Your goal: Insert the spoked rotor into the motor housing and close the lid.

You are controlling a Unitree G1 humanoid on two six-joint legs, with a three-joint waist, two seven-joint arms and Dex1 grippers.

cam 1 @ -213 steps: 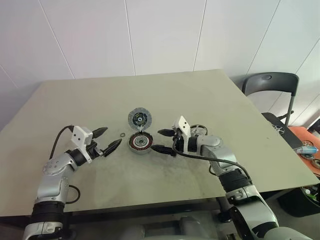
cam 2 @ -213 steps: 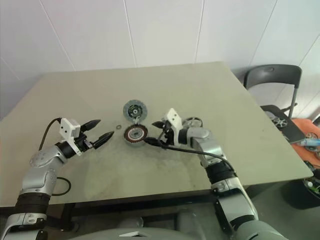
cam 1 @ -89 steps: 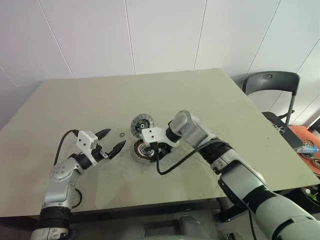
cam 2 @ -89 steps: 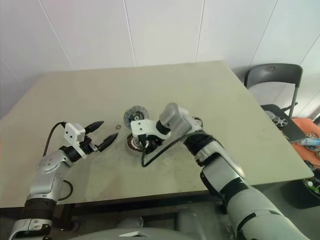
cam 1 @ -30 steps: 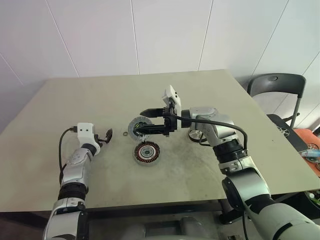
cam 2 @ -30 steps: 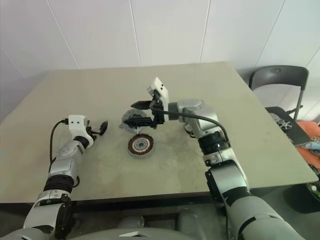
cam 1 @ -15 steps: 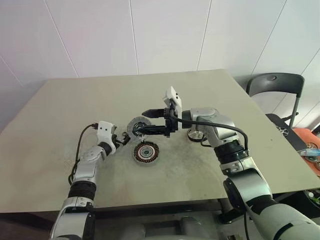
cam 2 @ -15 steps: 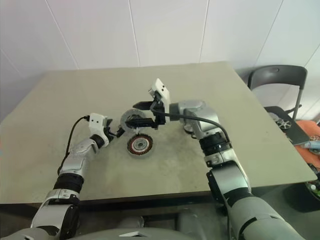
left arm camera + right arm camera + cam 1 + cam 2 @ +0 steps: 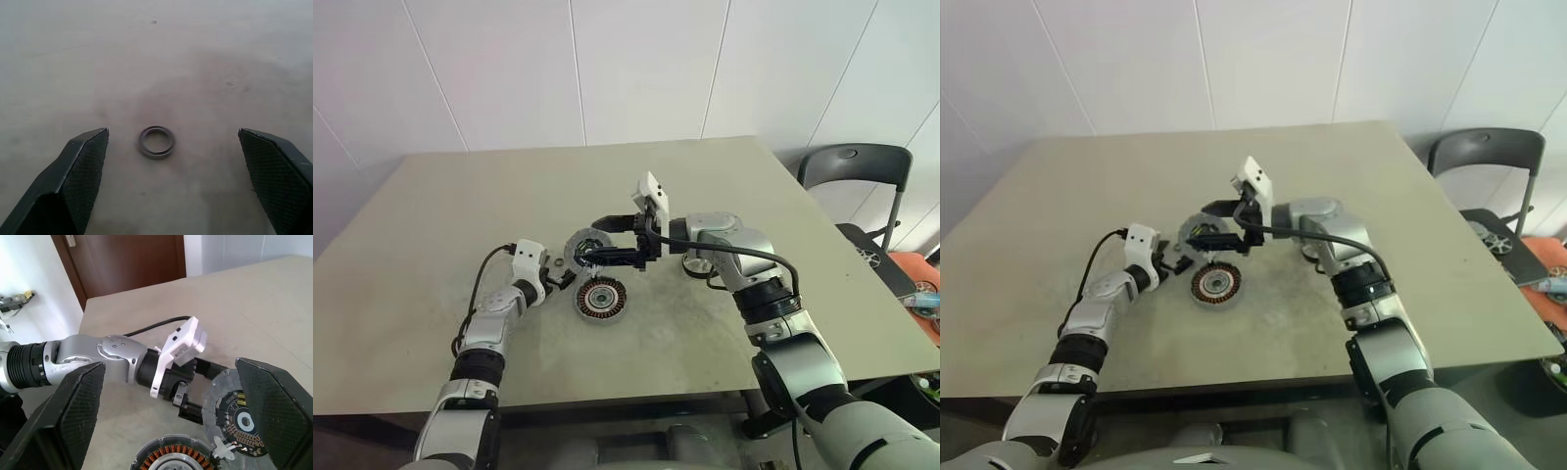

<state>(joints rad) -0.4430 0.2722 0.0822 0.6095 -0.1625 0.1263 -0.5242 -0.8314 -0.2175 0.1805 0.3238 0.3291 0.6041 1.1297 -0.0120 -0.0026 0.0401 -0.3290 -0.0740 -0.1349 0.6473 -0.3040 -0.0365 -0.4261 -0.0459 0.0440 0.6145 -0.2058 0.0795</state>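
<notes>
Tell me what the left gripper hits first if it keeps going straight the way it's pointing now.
Most likely the small ring: it lies on the table between the open fingers of the left gripper, just ahead. Beyond it the wrist view shows bare tabletop; depth is hard to judge.

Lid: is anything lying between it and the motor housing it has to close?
Nothing visible: the lid lies just behind the motor housing, the open right pincer over it, the small ring off to one side.

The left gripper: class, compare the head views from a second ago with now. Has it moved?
Yes. The left gripper has swung toward the robot's right across the table, coming down toward the small ring. It now hangs open by the small ring.
</notes>
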